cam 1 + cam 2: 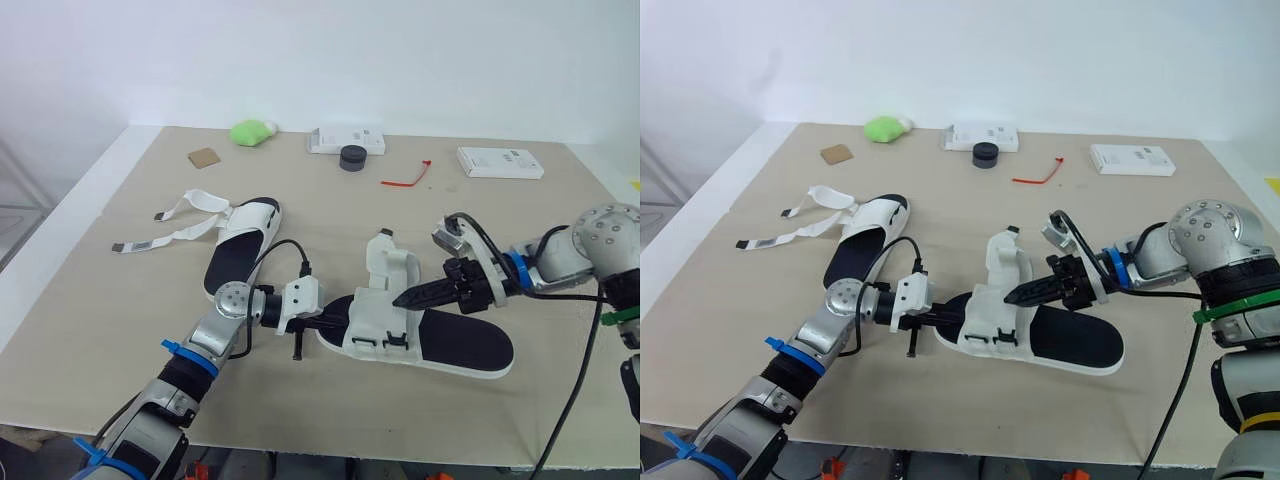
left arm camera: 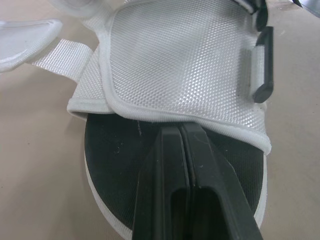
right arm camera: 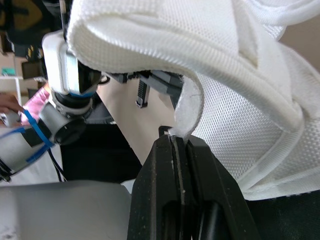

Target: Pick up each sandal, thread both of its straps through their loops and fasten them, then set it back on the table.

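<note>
Nearest the front edge of the worktop, the left end effector lies low over the surface, its two black fingers pressed together with no gap between them. Their tip rests on the black footbed at the toe end of the near sandal and touches the bound edge of its white mesh upper; whether it pinches that edge cannot be made out. This sandal lies flat on the worktop, close to the front edge and a little right of the middle, with its upper toward the left and its bare footbed running off to the right. From the right side, the right end effector reaches in above the footbed with its fingers closed tight on the curled end of a white strap at the upper, while another flap of the upper stands up behind it. The second sandal lies flat farther back and to the left, well apart from both end effectors, with its loose straps spread out toward the left edge. Along the back edge sit a brown card scrap, a green lump, a white box with a black round cap just in front of it, a red tie and a second white box.
</note>
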Robot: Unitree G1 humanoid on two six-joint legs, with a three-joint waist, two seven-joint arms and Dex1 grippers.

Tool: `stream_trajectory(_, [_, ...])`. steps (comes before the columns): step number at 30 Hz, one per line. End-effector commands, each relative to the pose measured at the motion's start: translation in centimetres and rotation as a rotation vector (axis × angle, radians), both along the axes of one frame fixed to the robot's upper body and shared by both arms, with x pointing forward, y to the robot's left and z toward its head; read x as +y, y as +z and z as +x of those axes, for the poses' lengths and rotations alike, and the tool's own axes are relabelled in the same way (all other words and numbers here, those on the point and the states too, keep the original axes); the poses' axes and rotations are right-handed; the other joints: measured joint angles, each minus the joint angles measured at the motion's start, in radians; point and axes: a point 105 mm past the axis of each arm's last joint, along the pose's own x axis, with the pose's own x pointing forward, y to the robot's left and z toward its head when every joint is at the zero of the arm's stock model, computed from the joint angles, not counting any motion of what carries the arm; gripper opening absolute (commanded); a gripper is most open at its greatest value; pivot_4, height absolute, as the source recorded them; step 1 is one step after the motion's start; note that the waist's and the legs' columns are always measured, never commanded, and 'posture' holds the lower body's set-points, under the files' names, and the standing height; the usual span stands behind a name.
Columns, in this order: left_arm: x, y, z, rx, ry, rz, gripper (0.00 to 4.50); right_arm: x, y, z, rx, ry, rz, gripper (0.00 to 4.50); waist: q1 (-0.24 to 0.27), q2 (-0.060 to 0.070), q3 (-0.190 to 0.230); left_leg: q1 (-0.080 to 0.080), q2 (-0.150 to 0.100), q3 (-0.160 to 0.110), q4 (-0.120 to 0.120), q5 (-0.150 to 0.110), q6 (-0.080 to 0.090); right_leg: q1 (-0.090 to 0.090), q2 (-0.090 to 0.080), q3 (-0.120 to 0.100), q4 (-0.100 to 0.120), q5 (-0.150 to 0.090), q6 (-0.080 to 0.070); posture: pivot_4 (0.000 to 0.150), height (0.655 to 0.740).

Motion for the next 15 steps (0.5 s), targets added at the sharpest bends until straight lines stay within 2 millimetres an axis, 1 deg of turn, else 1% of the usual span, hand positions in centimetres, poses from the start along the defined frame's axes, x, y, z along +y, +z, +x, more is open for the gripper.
stream_trajectory(1, [1.9, -6.9, -1.3, 0.201, 0.069, 0.213, 0.0, -0.7, -2.3, -0.8, 0.035, 0.011, -0.126, 0.09, 0.0, 0.0, 0.0, 0.0, 0.0, 0.0, 0.0, 0.0, 0.0, 0.0, 0.0, 0.0, 0.0, 0.0, 0.0, 0.15, 0.74])
stream_trajectory(6, [1.8, -6.9, -1.3, 0.201, 0.068, 0.211, 0.0, -1.4, -4.0, 0.2, 0.015, -0.039, -0.228, 0.09, 0.0, 0.001, -0.001, 0.0, 0.0, 0.001, -0.001, 0.0, 0.0, -0.001, 0.0, 0.0, 0.0, -0.001, 0.001, 0.15, 0.74])
stream_trajectory(8, [1.8, -6.9, -1.3, 0.2, 0.069, 0.211, 0.0, -1.3, -4.0, 0.2, 0.003, -0.033, -0.231, 0.09, 0.0, 0.001, -0.001, 0.0, -0.002, 0.0, 0.0, 0.0, 0.0, 0.0, 0.001, -0.001, 0.0, -0.001, 0.001, 0.15, 0.74])
stream_trajectory(12, [1.8, -6.9, -1.2, 0.201, 0.071, 0.21, 0.0, -0.7, -2.5, 0.9, -0.034, -0.028, -0.181, 0.09, 0.0, 0.001, -0.001, 0.0, -0.002, 0.0, 0.0, 0.0, 0.0, 0.0, 0.001, -0.001, 0.0, 0.0, 0.0, 0.15, 0.74])
stream_trajectory(15, [1.7, -7.0, -1.2, 0.201, 0.072, 0.209, 0.0, 0.1, -1.0, 0.4, -0.036, 0.016, -0.1, 0.09, 0.0, 0.001, -0.001, 0.0, -0.001, -0.001, 0.0, 0.0, 0.0, 0.0, 0.001, -0.001, 0.0, 0.0, 0.0, 0.15, 0.74])
